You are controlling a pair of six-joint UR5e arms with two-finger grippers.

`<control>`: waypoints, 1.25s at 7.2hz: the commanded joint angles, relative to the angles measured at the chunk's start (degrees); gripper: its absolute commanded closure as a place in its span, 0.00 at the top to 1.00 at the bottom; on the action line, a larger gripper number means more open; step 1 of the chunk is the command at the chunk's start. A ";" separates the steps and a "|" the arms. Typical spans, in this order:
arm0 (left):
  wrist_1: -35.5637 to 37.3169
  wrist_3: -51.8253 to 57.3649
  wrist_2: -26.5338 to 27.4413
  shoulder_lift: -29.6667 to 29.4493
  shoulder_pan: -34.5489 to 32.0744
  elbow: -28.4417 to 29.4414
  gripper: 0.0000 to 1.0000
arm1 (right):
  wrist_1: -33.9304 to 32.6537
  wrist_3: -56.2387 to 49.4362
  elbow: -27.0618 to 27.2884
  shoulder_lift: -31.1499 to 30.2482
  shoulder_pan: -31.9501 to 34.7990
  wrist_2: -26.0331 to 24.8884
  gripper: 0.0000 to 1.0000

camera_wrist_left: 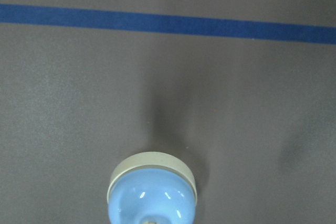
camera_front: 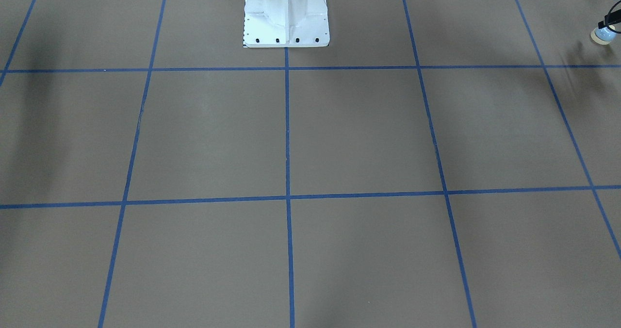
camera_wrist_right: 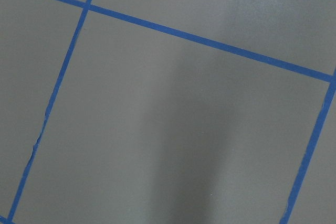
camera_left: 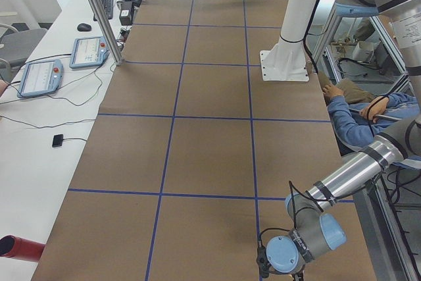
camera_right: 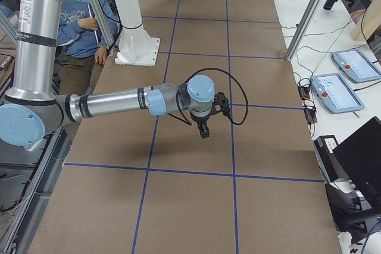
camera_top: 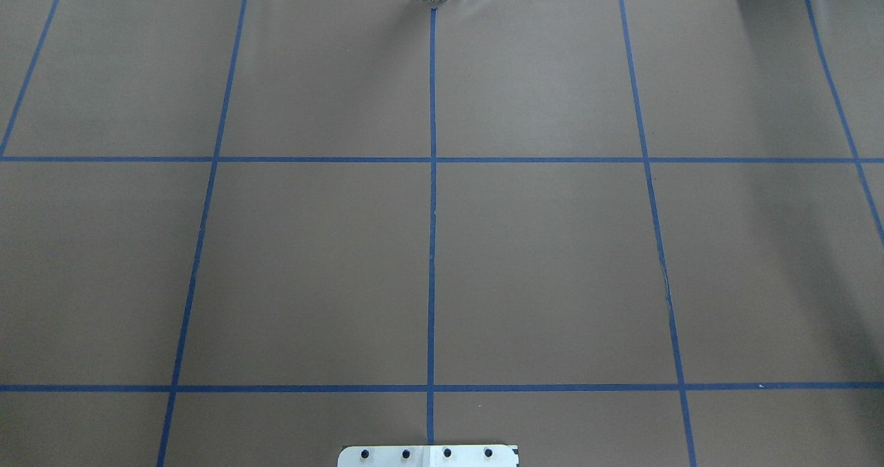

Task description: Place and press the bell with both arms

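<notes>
The light-blue bell with its cream base ring rests on the brown table at the far right edge of the front-facing view. My left gripper is open above its top. The left wrist view shows the bell low in the middle, its shadow on the table beyond it; the fingers are out of frame. My right gripper shows only in the exterior right view and at the top edge of the left one, pointing down above the middle of the table. I cannot tell whether it is open or shut. Neither arm shows in the overhead view.
The white bolted pedestal stands at the robot's edge of the table. Blue tape lines form a grid on the brown cover. A seated person is beside the table. Tablets and a red cylinder lie on side benches.
</notes>
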 commanded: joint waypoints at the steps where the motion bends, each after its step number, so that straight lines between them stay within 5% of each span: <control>1: -0.06 -0.50 -0.38 -2.73 -0.06 3.97 0.99 | 0.00 0.00 0.08 -0.09 0.02 0.09 1.00; 9: -0.23 -5.25 -0.82 -3.09 0.21 5.05 0.99 | 0.00 0.09 0.26 -0.26 -0.50 0.09 1.00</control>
